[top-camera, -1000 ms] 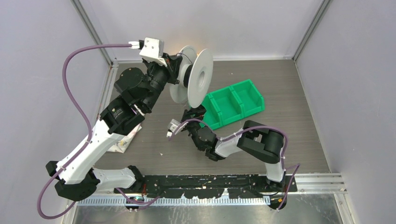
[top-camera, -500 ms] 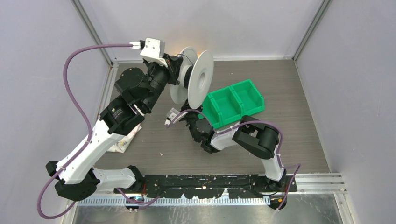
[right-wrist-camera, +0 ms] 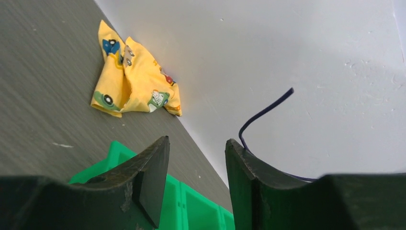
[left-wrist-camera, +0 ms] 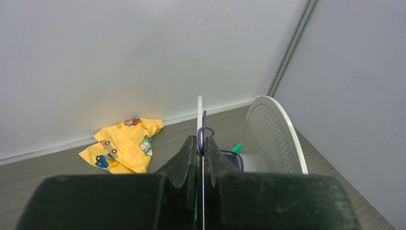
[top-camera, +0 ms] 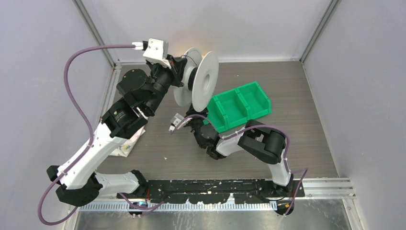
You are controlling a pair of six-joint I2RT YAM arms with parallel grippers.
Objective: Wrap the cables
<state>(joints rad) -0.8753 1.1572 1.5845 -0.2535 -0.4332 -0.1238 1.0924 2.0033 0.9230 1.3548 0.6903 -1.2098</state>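
Pale plastic spool point(top-camera: 203, 79) is hanging above the table point(top-camera: 301, 139) in my left gripper point(left-wrist-camera: 200, 152), which is clamped tight on one flange. The green bin point(top-camera: 242, 108) is crowding my right gripper point(right-wrist-camera: 197, 143) on its right, with open tabletop to its left. Its jaws are standing apart, empty. The cable point(right-wrist-camera: 264, 111) is curling just outside one finger, so I am judging it needs recentring.

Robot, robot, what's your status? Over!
Left gripper shut on spool. Right gripper open, cable end loose beside it. Bin close by.
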